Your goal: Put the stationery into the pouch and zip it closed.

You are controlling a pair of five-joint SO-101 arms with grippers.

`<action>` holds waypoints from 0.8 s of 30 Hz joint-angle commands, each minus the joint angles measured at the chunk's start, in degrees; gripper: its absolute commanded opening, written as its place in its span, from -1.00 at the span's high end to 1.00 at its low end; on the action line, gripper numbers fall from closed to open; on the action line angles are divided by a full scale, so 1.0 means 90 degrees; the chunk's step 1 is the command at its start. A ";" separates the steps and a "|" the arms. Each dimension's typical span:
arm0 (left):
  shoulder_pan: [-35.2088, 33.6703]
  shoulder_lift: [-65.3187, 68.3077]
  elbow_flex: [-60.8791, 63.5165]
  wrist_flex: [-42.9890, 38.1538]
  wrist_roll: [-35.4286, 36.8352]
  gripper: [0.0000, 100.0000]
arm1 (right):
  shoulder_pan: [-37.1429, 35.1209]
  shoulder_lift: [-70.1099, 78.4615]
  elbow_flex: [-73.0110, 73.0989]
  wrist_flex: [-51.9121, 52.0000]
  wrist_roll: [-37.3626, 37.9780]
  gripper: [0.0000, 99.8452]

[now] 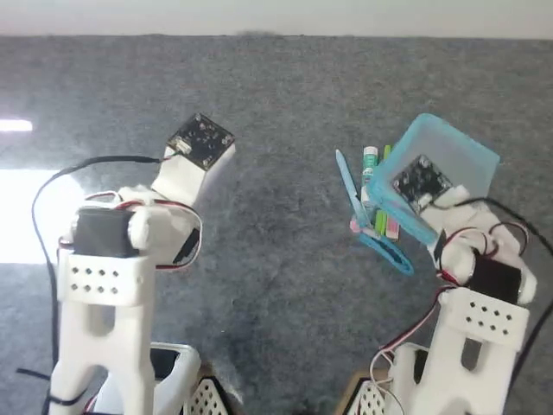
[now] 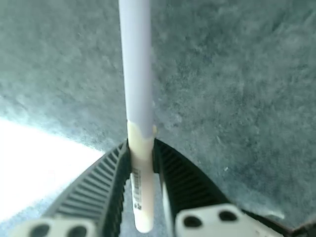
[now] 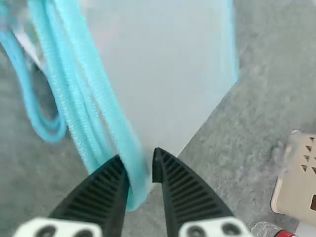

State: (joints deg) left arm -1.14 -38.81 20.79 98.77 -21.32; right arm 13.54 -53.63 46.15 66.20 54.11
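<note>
Teal-ish see-through plastic, that's the pouch point(image 1: 445, 143). It looks floppy and light, so expect it to sag and slide on the grey felt mat point(image 1: 285, 259) as soon as something pushes on it. On the arm-base side of the pouch, the right gripper point(image 3: 139, 158) is pinching its zipper edge point(image 3: 84, 89), jaws almost together with the woven tape between them. Good spot imo: the tape is the one stiffish bit, and the sheet itself would just crumple. A loop strap point(image 1: 389, 252) lies off the pouch on that same side.

Just beside the pouch, on the side facing the other arm, sits a little bundle of pens and markers point(image 1: 370, 177). Can't tell whether their ends are already inside or only tucked under it.

Well apart from the pouch, across the mat, the left gripper point(image 2: 141, 144) is clamped on a pen point(image 2: 136, 64), with a pale barrel and a cream end, held near that end. It's stiff, light, smooth and round, so it could swivel in the pads. I'd guess a grip nearer the middle would twist less when feeding it into the pouch.
</note>
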 commanded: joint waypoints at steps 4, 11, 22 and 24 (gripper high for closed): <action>0.0459 -0.0215 -0.1040 0.0186 0.0264 0.98 | -0.1158 -0.0093 -0.2149 0.1206 -0.1260 0.98; 0.1504 -0.0215 -0.2046 0.0186 0.1338 0.98 | -0.2076 -0.0063 -0.3419 0.1841 -0.1817 0.98; 0.1729 -0.0215 -0.3863 -0.1016 0.3223 0.98 | -0.2418 0.0796 -0.5060 0.2193 -0.2247 0.98; 0.1915 -0.0205 -0.3853 -0.1407 0.3643 0.98 | -0.3062 0.1089 -0.5529 0.2603 -0.2374 0.98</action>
State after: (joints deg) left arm 14.42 -39.78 -11.47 91.74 5.32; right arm -7.56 -46.59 4.04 85.98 34.95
